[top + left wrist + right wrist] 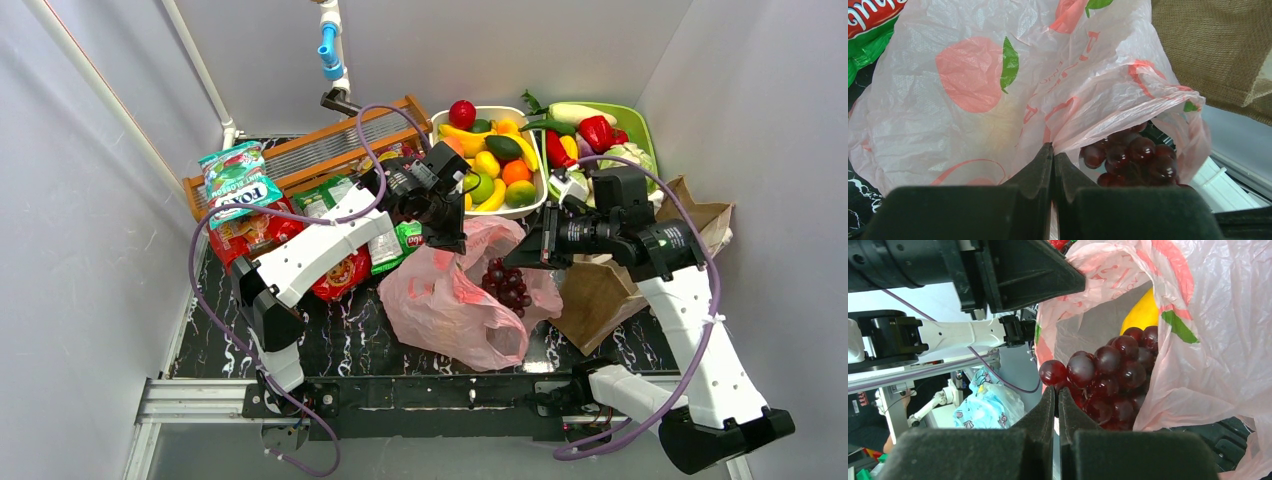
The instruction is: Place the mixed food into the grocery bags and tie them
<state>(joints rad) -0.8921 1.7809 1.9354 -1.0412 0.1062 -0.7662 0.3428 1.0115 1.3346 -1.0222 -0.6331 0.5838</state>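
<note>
The pink grocery bag (450,300) lies at the table's middle with its mouth facing right. My left gripper (452,240) is shut on the bag's upper rim, and thin pink film (973,100) shows pinched between its tips (1053,147). Dark purple grapes (508,285) sit in the bag's mouth (1198,340). My right gripper (528,252) is shut, its tips (1056,390) pinched at the near edge of the bunch (1113,375). A yellow piece (1143,312) lies deeper inside the bag. The brown paper bag (600,295) lies to the right, under my right arm.
A white basket (530,205) of toy fruit and a green tray (640,120) of vegetables stand at the back. Snack packets (240,185) lie at the left by a wooden rack (310,150). White walls close in on three sides.
</note>
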